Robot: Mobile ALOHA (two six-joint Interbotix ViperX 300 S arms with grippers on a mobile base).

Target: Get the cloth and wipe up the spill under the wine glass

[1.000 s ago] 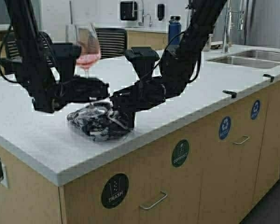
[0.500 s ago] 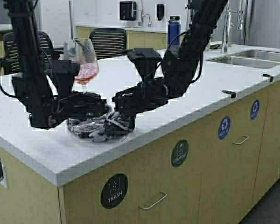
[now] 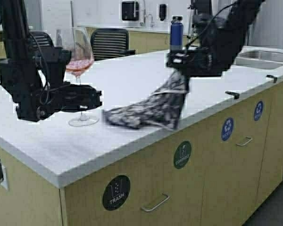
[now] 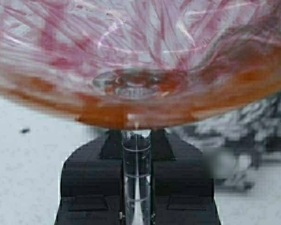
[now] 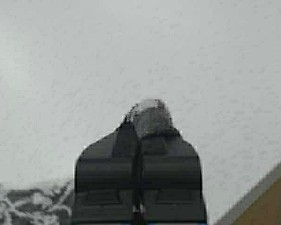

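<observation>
The wine glass [image 3: 78, 52], with pink-red liquid in its bowl, stands with its round foot [image 3: 83, 121] on the white counter [image 3: 132, 75] at the left. My left gripper [image 3: 91, 98] is shut on its stem [image 4: 136, 173], just under the bowl [image 4: 136, 61]. To the right, my right gripper [image 3: 179, 69] is raised above the counter and shut on a corner of the cloth [image 3: 151, 107]; a tuft [image 5: 150, 116] pokes out past its tips. The dark patterned cloth hangs down slantwise, its lower end lying beside the glass foot. The spill is not visible.
A dark blue bottle [image 3: 176, 32] stands at the back of the counter and a steel sink [image 3: 254, 59] is set in at the far right. The counter's front edge [image 3: 146, 141] runs close to the cloth. Chairs [image 3: 111, 41] stand behind.
My right gripper rose and swung right, pulling the cloth out from under the glass. My left gripper kept hold of the glass, and its foot now rests on the counter.
</observation>
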